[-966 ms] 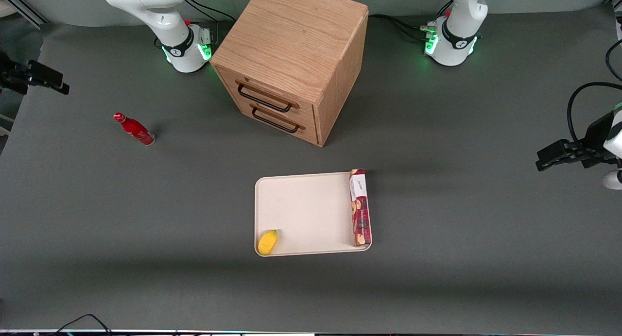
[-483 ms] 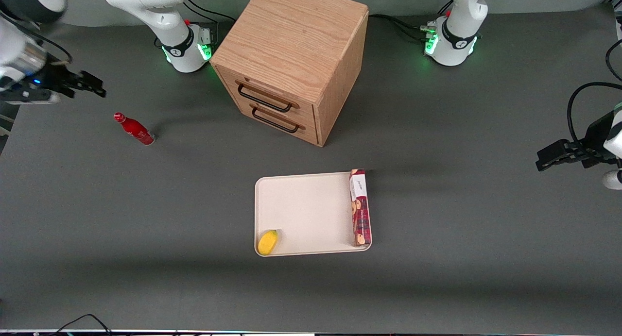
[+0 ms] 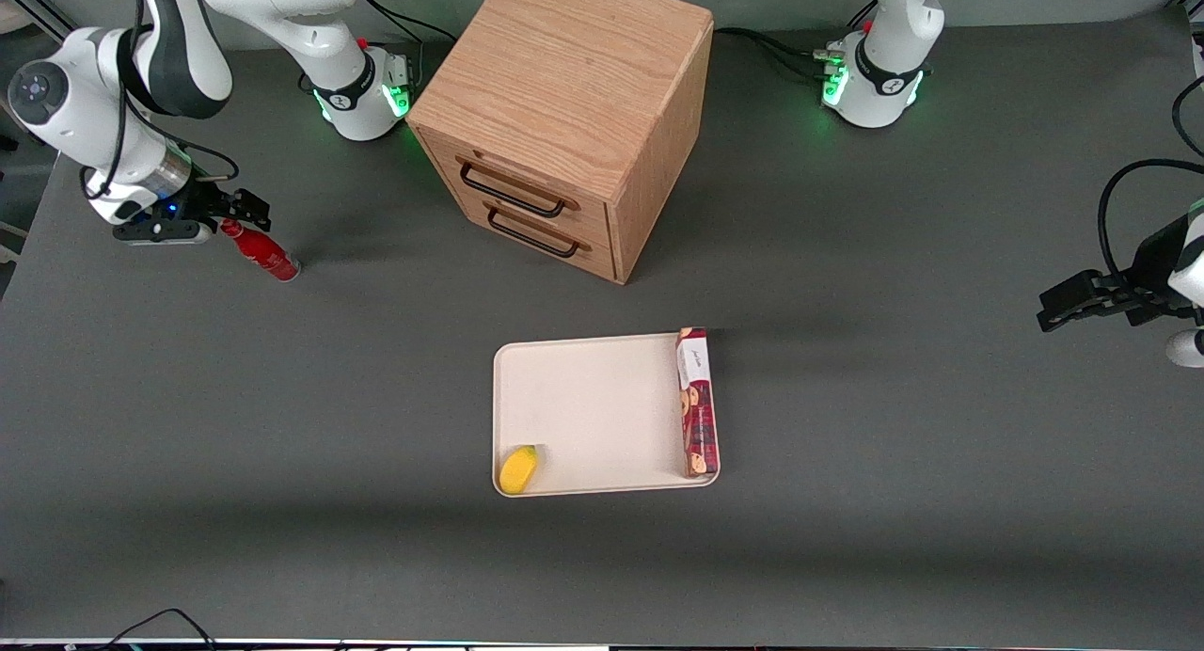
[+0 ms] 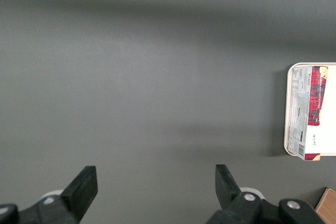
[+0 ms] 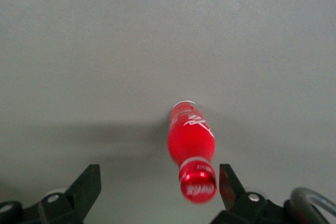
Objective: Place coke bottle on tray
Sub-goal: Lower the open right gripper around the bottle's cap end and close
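Observation:
The coke bottle (image 3: 261,252) is a small slim red bottle with a red cap. It stands on the grey table toward the working arm's end, well away from the tray. My gripper (image 3: 237,214) hovers right at the bottle's cap, open. In the right wrist view the bottle (image 5: 191,140) stands upright with its cap between the open fingers, close to one fingertip (image 5: 227,179), and my gripper (image 5: 159,181) holds nothing. The cream-white tray (image 3: 593,406) lies flat nearer the front camera, in the middle of the table.
A wooden two-drawer cabinet (image 3: 564,115) stands between the arm bases. On the tray lie a long red biscuit box (image 3: 697,402) along one edge and a yellow lemon-like object (image 3: 518,469) in a corner. The tray's edge and box also show in the left wrist view (image 4: 294,108).
My gripper has come in from the table's edge toward the bottle and now sits over its cap. The bottle, tray and other things have not moved.

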Robot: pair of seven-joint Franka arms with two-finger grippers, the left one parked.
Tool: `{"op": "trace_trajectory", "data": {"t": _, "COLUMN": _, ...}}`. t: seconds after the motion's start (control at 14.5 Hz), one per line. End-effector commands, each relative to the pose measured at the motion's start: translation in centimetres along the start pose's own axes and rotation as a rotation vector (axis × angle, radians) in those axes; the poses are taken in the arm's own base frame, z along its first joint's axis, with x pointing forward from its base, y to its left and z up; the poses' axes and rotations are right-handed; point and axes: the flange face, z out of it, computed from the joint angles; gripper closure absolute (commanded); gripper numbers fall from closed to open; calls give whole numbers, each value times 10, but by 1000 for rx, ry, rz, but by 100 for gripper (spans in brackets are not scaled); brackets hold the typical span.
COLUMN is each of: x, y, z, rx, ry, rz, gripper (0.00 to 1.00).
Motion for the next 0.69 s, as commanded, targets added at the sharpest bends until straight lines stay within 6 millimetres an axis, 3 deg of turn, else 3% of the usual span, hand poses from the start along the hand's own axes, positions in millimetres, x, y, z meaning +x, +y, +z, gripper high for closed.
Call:
{"op": "trace_trajectory", "data": {"t": 0.0, "x": 1, "y": 9, "z": 7, "rx": -22, "ry": -4, "rz": -14, "gripper": 0}}
{"op": "trace_trajectory", "data": {"t": 0.07, "x": 1, "y": 9, "z": 8, "rx": -23, "ry": -5, "rz": -15, "gripper": 1}}
{"op": "trace_trajectory", "data": {"t": 0.21, "x": -3, "y": 10, "z": 13, "rx": -21, "ry": -16, "rz": -11, "gripper": 14}}
{"op": "trace_trajectory", "data": {"t": 0.48, "x": -9, "y": 14, "z": 19, "rx": -16, "ry": -30, "rz": -3, "gripper": 50}}
{"op": "trace_trajectory", "data": {"t": 0.62, "x": -13, "y": 26, "z": 21, "rx": -17, "ry": -34, "rz": -22, "gripper": 75}}
